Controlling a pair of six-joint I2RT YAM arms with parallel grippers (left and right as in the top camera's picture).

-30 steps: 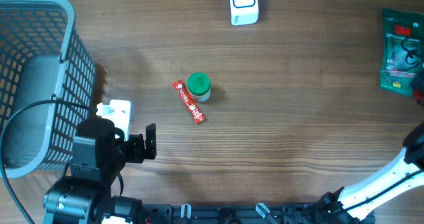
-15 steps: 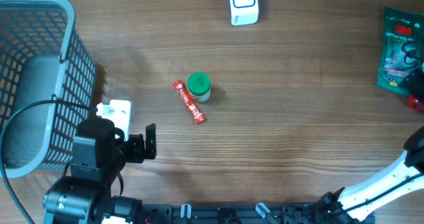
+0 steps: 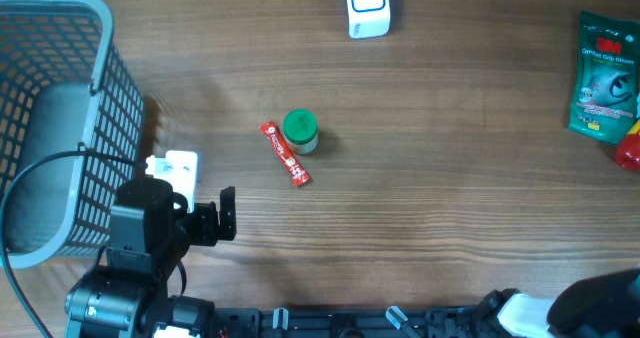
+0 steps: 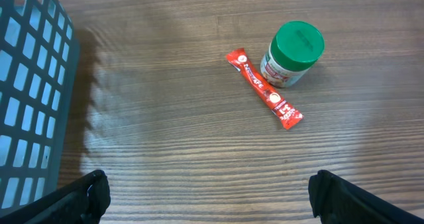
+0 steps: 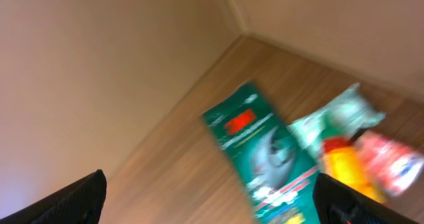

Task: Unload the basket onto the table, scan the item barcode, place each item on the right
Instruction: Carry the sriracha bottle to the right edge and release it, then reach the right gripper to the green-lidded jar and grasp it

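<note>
Wood-grain table (image 3: 450,178), round green-lidded jar (image 3: 300,130) beside flat red sachet (image 3: 286,153), left tool (image 4: 209,197) and right tool (image 5: 209,201) released

A wooden table (image 3: 450,208) fills the overhead view. It is mid-brown, with grain running left to right in long, fine streaks. Its surface is matt, with paler, washed-out patches towards the left where light catches it. A darker brown shadow with a soft edge lies at the far left. The light is even and diffuse. At the right, the table ends against plain beige walls (image 5: 99,71). Two wall planes meet there in a corner, seen tilted and blurred from the right wrist. Through the blur the walls look bare and uniform in tone.
</note>
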